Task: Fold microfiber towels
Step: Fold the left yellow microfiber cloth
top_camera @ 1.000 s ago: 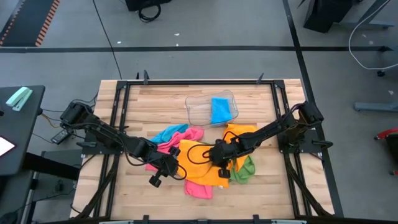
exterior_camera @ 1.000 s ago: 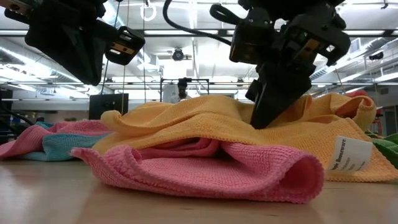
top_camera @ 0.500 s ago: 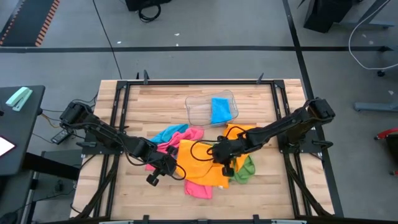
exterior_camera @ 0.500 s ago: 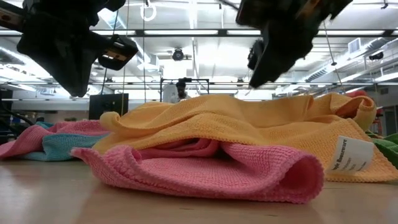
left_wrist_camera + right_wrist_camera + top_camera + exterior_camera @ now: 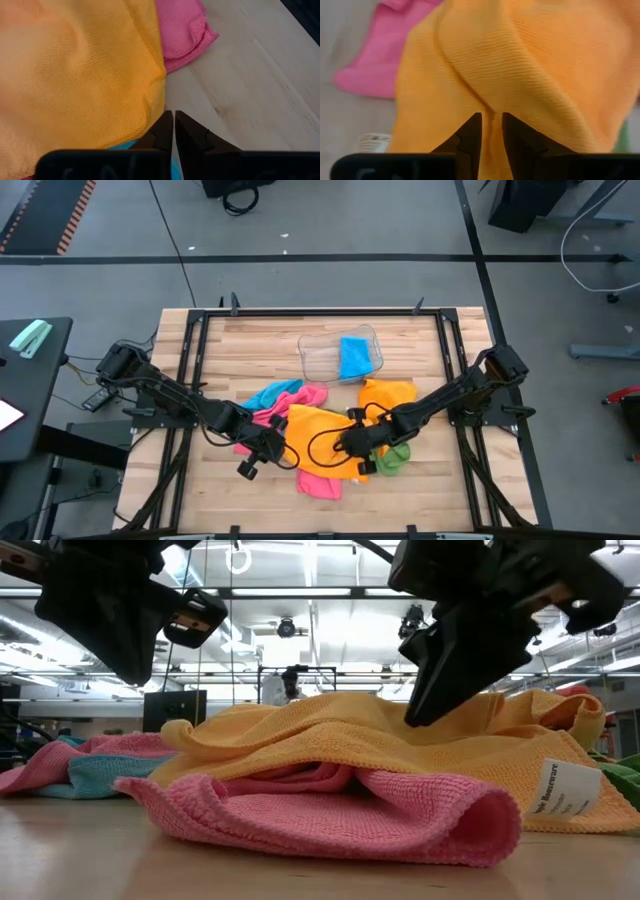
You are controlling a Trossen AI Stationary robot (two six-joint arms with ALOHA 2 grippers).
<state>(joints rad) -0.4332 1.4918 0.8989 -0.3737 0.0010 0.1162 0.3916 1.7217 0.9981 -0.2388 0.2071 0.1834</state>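
Observation:
An orange towel (image 5: 320, 435) lies crumpled over a pink towel (image 5: 320, 482) at the table's middle. Another pink towel (image 5: 300, 398) and a blue one (image 5: 272, 394) lie to its far left, and a green towel (image 5: 395, 455) to its right. My right gripper (image 5: 491, 122) is slightly open, slanting down onto the orange towel (image 5: 520, 65), with a raised crease (image 5: 470, 85) running to the gap between its fingers. My left gripper (image 5: 173, 122) is shut and hangs above the orange towel's left edge (image 5: 150, 95), clear of the cloth in the low view (image 5: 125, 665). My right gripper's fingertips (image 5: 415, 718) come down slanting from the table's right onto the top of the orange towel, one on each side of the raised crease (image 5: 492, 107). Whether they pinch it I cannot tell. The towel lies slack on the pink towel and the table.
A clear plastic tray (image 5: 318, 355) with a folded blue towel (image 5: 355, 358) stands at the far middle. A white label (image 5: 562, 790) shows at the orange towel's near right corner. Bare wood (image 5: 230, 490) lies near the front edge.
My right gripper lifted clear of the orange towel, shifted a little toward the table's near edge while rolling, and came back down onto the towel's top. The towels lie as before.

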